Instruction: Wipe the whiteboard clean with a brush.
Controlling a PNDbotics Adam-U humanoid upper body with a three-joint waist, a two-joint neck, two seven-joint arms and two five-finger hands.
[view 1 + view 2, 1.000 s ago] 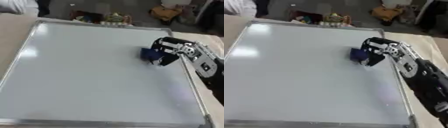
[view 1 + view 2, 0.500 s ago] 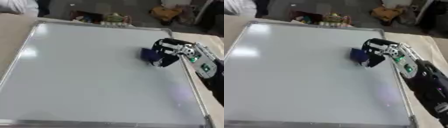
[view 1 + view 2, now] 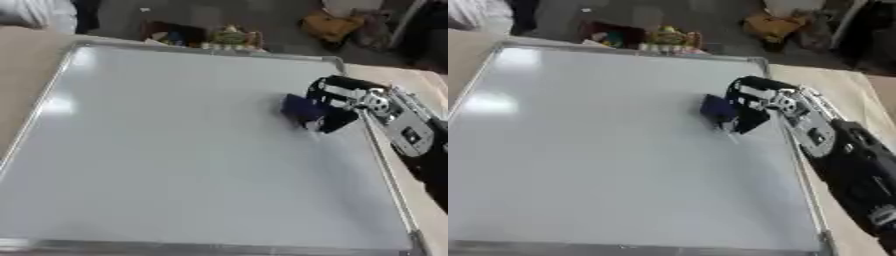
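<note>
The whiteboard [image 3: 175, 150] looks almost fully clean: no ink marks show anywhere on it in either eye view, only glare patches near its left edge and a faint pale streak just below the brush [image 3: 304, 108]. Judged from that, the wiping seems mostly done; if any residue is left it would be a light smear under or right beside the brush, which cannot be told for sure. The right hand [image 3: 343, 102] reaches in from the right side, fingers [image 3: 750, 121] curled down round the dark blue brush and pinching it. The brush sits at the fingertips, sticking out to their left, its underside pressed flat on the board near the right frame edge. The beige surface [image 3: 418, 82] lies just right of the fingers. The left hand shows in neither view.
</note>
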